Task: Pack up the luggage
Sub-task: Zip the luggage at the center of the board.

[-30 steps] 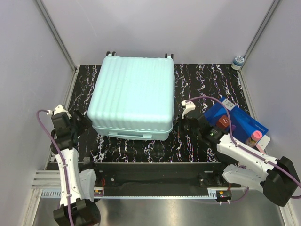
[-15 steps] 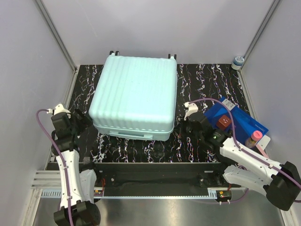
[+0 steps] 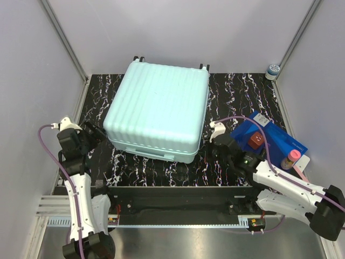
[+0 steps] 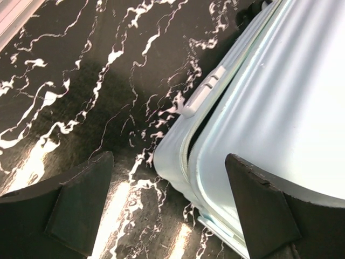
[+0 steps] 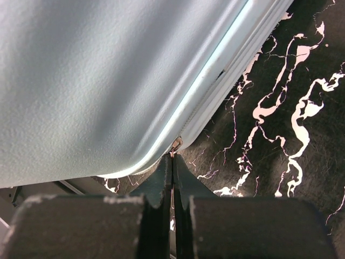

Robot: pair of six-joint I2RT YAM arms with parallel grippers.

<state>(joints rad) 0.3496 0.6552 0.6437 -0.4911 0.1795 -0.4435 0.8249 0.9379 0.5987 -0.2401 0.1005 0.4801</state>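
Note:
The mint-green ribbed luggage (image 3: 159,108) lies flat on the black marbled table, its lid down and its wheels at the far edge. My right gripper (image 3: 208,147) is at its front right corner. In the right wrist view this gripper (image 5: 172,159) is shut on the small metal zipper pull (image 5: 176,144) at the seam of the luggage (image 5: 108,81). My left gripper (image 3: 97,134) stands open beside the front left corner. In the left wrist view the corner of the luggage (image 4: 280,97) lies between the spread fingers (image 4: 81,199), and the seam gapes slightly below a white side handle (image 4: 202,97).
A flat blue box (image 3: 272,137) lies at the right with a red-brown item (image 3: 255,140) on it and a pink-capped bottle (image 3: 291,158) at its near end. A small jar (image 3: 273,70) stands in the far right corner. Grey walls close in three sides.
The luggage has slid right and turned slightly. My right gripper has drawn nearer along its right side to the front corner, still shut. The left gripper stays open.

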